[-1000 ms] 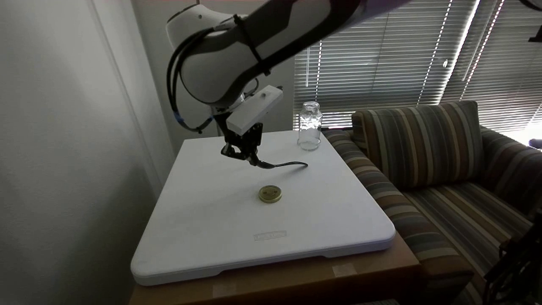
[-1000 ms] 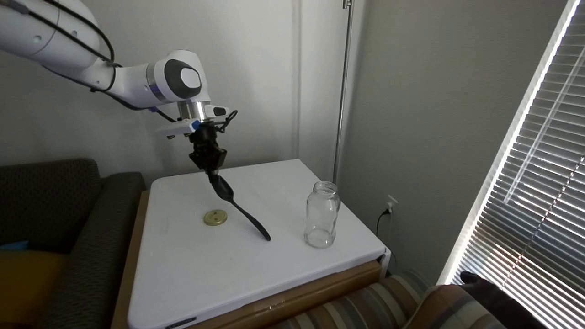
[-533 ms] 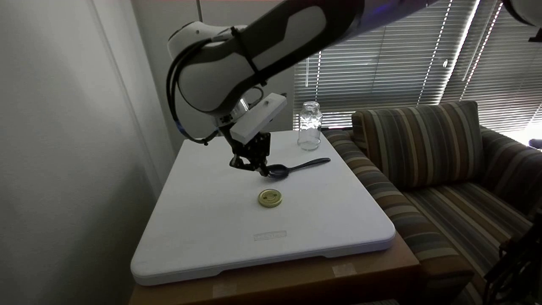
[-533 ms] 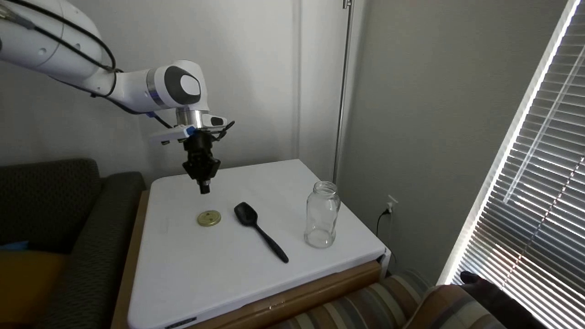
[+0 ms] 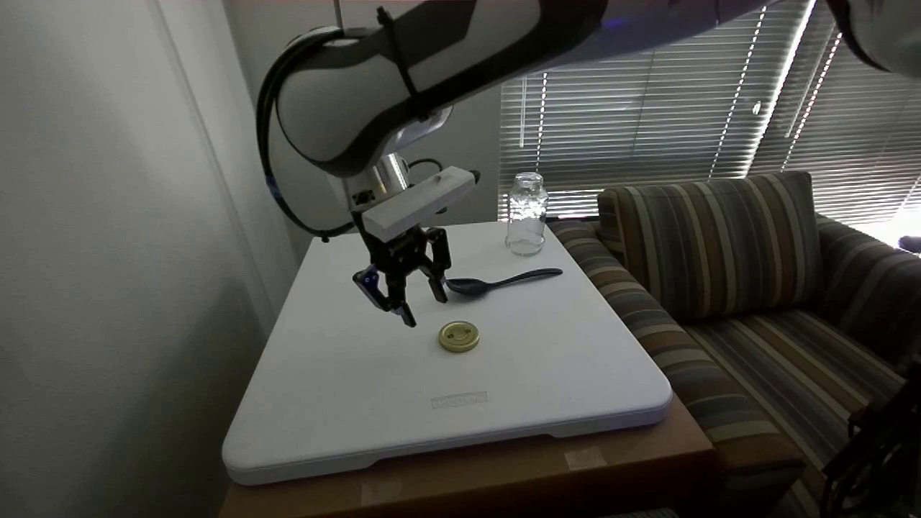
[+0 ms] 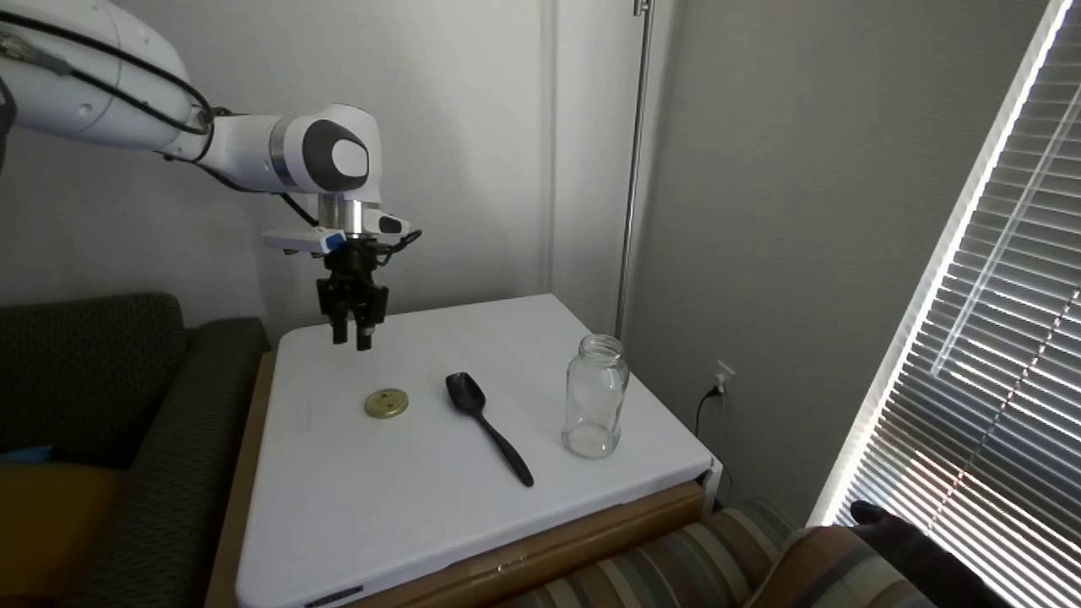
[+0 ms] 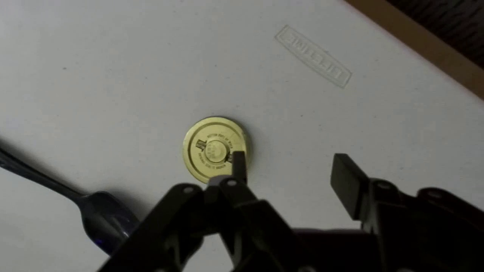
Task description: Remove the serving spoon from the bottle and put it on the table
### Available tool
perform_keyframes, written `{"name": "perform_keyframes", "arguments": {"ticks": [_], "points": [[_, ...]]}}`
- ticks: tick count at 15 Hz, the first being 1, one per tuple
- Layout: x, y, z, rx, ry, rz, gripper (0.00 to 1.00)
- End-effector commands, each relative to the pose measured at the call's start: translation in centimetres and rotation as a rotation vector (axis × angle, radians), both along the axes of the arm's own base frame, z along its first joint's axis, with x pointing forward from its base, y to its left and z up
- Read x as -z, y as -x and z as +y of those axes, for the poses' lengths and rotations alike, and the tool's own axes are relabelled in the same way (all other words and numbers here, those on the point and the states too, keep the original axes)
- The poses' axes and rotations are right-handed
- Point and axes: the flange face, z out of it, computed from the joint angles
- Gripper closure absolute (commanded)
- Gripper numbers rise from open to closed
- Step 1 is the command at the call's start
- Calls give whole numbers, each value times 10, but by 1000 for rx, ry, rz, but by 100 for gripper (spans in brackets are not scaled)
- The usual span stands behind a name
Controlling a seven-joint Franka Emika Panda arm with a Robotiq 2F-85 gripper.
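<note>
Beneath the raised tool (image 5: 424, 305) and off to its side, the black serving spoon (image 6: 478, 411) now rests along the white table (image 5: 345, 403), its bowl toward the tool and its handle running away. What has just changed for us is the grip: the tool's fingers stand spread, with nothing between them. We judge the release complete and the task all but finished, since the spoon is out of the glass jar (image 6: 594, 404), which stands upright beyond the spoon, well apart from the tool. A second ago the tool seemed to pinch the bowl, with the spoon hanging aslant; half a second ago the fingers looked close together above the loose spoon. Since then the bowl has shifted slightly, while the gold metal jar lid (image 7: 213, 151), below the tool, lies where it was.
</note>
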Motion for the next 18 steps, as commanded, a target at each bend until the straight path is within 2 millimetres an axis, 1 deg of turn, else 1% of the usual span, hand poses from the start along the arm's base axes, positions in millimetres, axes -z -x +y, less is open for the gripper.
{"name": "perform_keyframes", "arguments": {"ticks": [1, 2, 3, 4, 5, 7, 9, 11, 12, 13, 15, 16, 17, 18], "points": [[0, -5, 3, 66, -103, 5, 8], [-56, -19, -39, 87, -111, 9, 1], [-62, -22, -43, 95, -113, -4, 0], [-79, -27, -53, 116, -119, -22, 0], [-99, -32, -66, 140, -122, -38, 0], [-148, -41, -102, 177, -137, -66, 0], [-198, -41, -135, 203, -150, -80, 0], [-249, -36, -166, 213, -176, -82, 0], [-274, -30, -180, 211, -195, -76, 0], [-291, -26, -191, 205, -223, -75, 0], [-325, -14, -205, 186, -278, -59, 0], [-306, -23, -195, 211, -217, -89, 0], [-319, -20, -200, 213, -226, -98, 0], [-322, -20, -202, 214, -226, -102, 0]]}}
